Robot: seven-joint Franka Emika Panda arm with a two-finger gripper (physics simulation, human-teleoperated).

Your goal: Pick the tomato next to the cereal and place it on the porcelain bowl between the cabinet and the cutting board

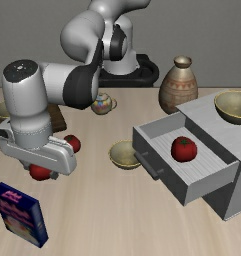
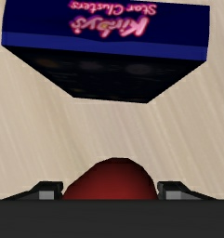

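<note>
With my pincer closed on the tomato, cereal box just ahead, I'm lifting it.

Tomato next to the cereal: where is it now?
Held above the table at the exterior view's left, the tomato sits right under the gripper, between the cereal box and a second tomato.

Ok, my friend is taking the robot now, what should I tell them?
Fingers: closed on the tomato beside the cereal box.
The tomato is held above the table. The porcelain bowl sits empty beside the cabinet.
Done: the reach to the tomato and the grip.
Left: finish the lift, carry to the bowl, set the tomato on it.
</note>
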